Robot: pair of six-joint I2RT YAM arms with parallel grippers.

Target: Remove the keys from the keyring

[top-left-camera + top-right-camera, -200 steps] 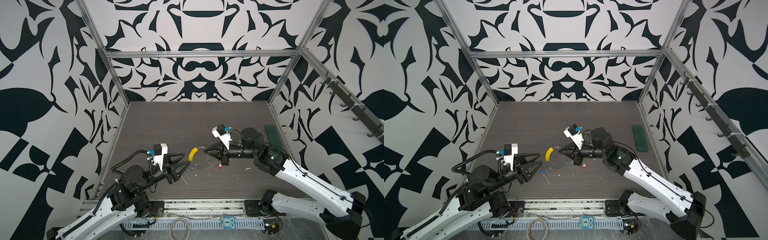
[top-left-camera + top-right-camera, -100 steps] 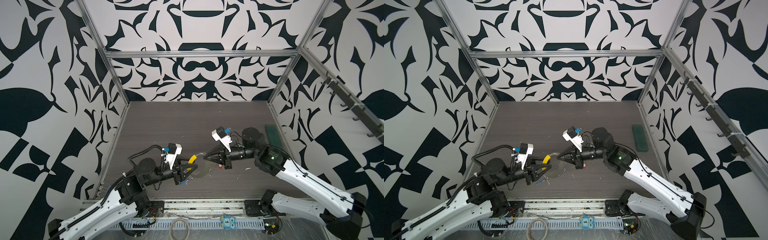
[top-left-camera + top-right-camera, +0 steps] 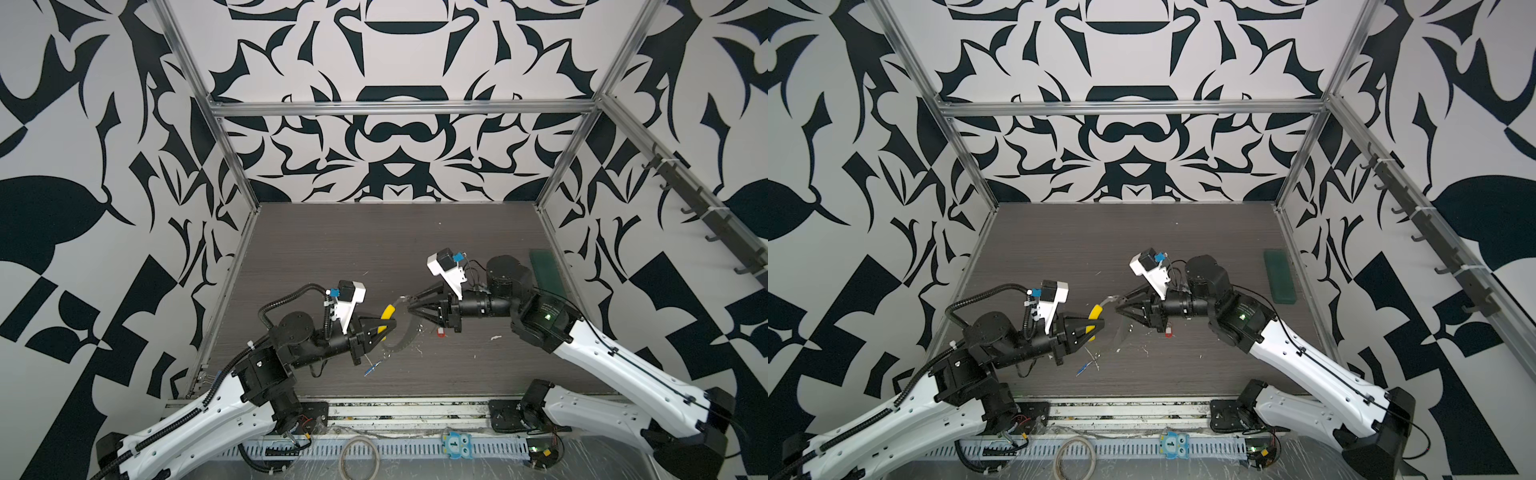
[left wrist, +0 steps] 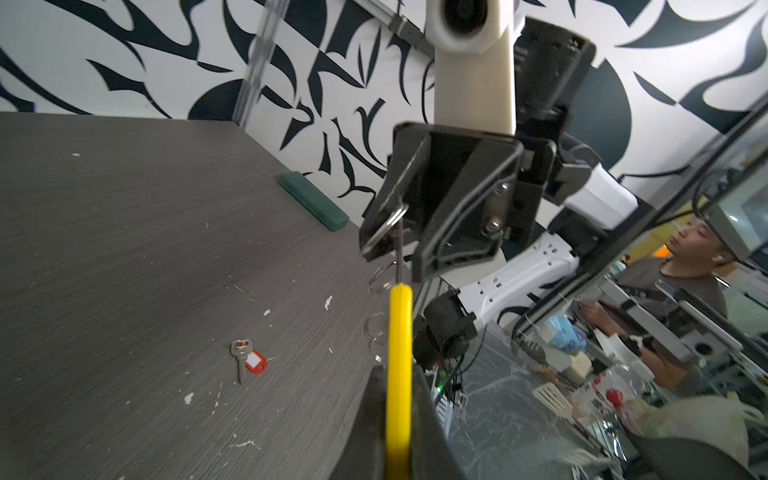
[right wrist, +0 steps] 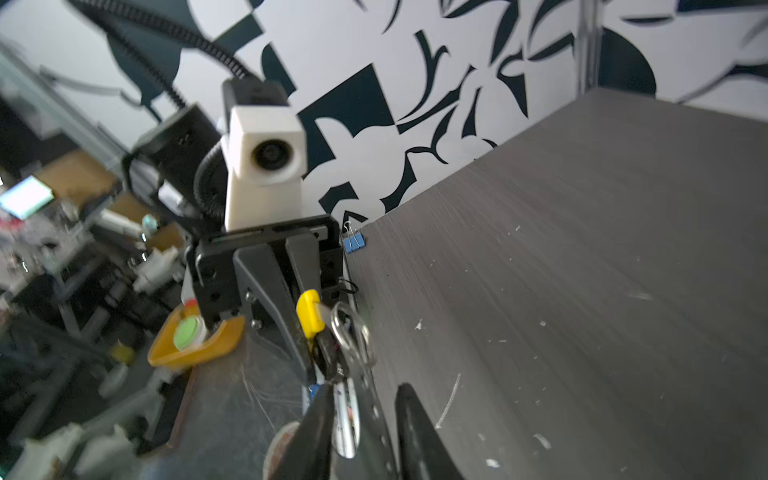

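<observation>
The keyring is a floppy grey loop (image 3: 402, 338) with a yellow section (image 3: 388, 312), held above the table between both arms. My left gripper (image 3: 390, 328) is shut on the yellow section (image 4: 399, 353). My right gripper (image 3: 409, 304) faces it with its jaws apart; the perforated grey strap (image 5: 374, 415) and a metal ring (image 5: 349, 332) pass between its fingers (image 5: 320, 419). The red key (image 4: 255, 361) lies loose on the table, also in both top views (image 3: 441, 331) (image 3: 1168, 332). The blue key (image 3: 372, 369) lies below the loop; whether it hangs on it I cannot tell.
A dark green case (image 3: 544, 266) lies by the right wall. A blue binder clip (image 5: 353, 243) sits at the table's left edge. White flecks dot the dark table (image 3: 332, 241). A beige hoop (image 3: 359, 457) lies beyond the front rail.
My left gripper has moved right to the yellow section and shut on it. My right gripper's jaws have parted. The loop now hangs between the two grippers.
</observation>
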